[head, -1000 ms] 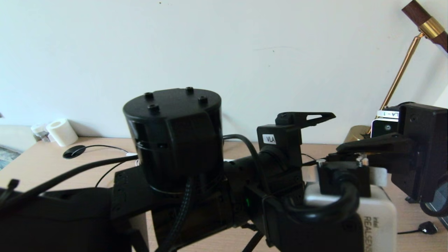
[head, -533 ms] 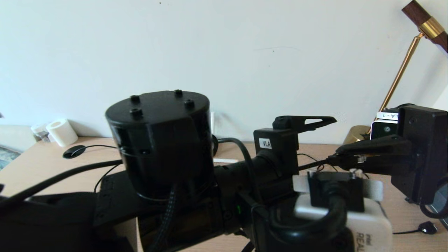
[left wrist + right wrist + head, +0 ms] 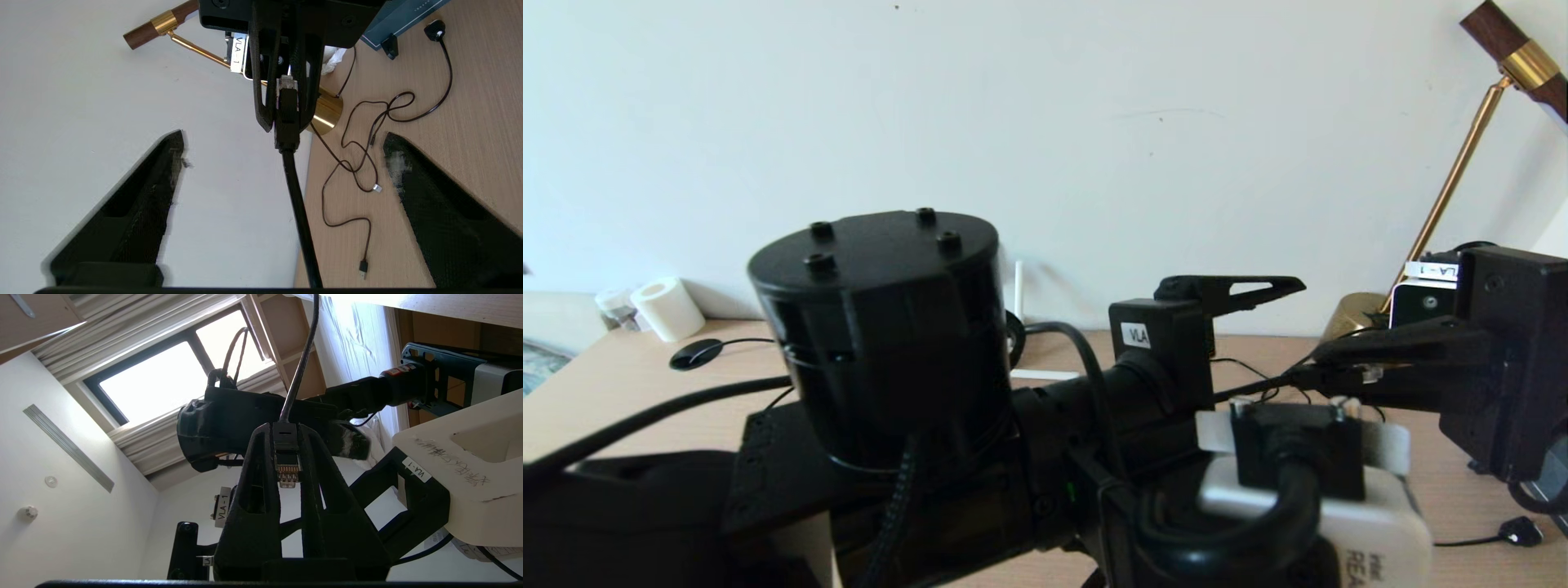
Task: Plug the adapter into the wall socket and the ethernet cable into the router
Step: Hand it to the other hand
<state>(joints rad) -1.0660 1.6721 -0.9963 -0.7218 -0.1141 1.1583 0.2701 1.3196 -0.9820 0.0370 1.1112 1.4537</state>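
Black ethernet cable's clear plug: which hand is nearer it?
Right. The right hand is clamped on the black ethernet cable's clear plug; the left hand is open, straddling its cord without touching.

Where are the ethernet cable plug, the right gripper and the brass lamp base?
ethernet cable (image 3: 287, 467), right wrist view, on the clear plug tip.
right gripper (image 3: 286, 122), left wrist view, between its fingertips, shut on the plug.
brass lamp base (image 3: 329, 112), left wrist view, on its round side.
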